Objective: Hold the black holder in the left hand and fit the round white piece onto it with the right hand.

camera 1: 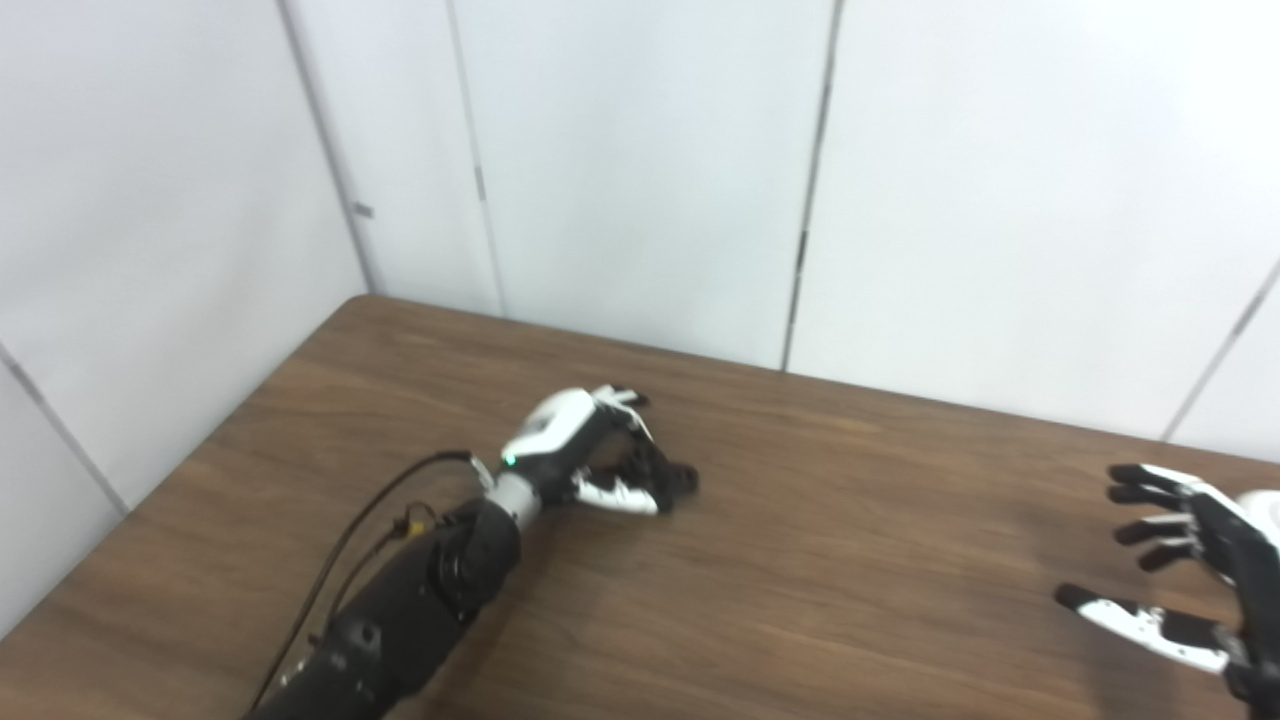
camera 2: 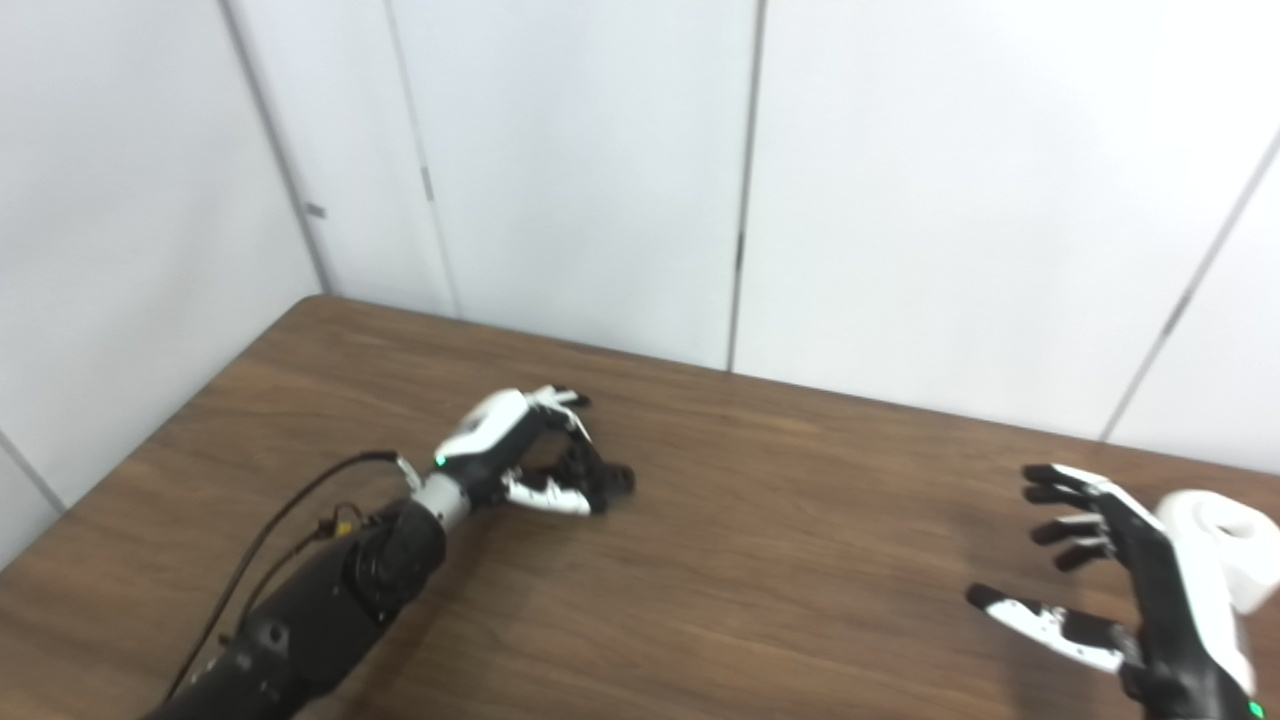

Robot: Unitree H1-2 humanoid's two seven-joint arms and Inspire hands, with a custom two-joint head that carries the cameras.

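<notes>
On the table: we've got a brown wood-grain table (camera 1: 820,560) tucked into a corner of white wall panels (camera 1: 640,170), and we're using the table as our landmark for everything below.

Left hand: our left hand (camera 1: 590,450) is down near the table's middle-left, fingers curled around something dark that pokes out past the fingertips. We're reading that as the black holder (camera 1: 678,478), already gripped, though it blends into the black fingers so we can't make out its shape.

Why it sits there: low and close to the table surface, probably because the holder was lying there. It looks touching or nearly touching the wood, can't tell which.

Right hand: our right hand (camera 2: 1130,590) is over the table's right edge, fingers spread wide, holding nothing.

White piece: the round white piece (camera 2: 1225,545) looks like a roll with a hole in the middle, sitting at the table's far right, just behind the open right hand.

Our guess on the step: holder secured, right hand not lined up to close on the roll. Fitting hasn't started; the two parts are well apart.
</notes>
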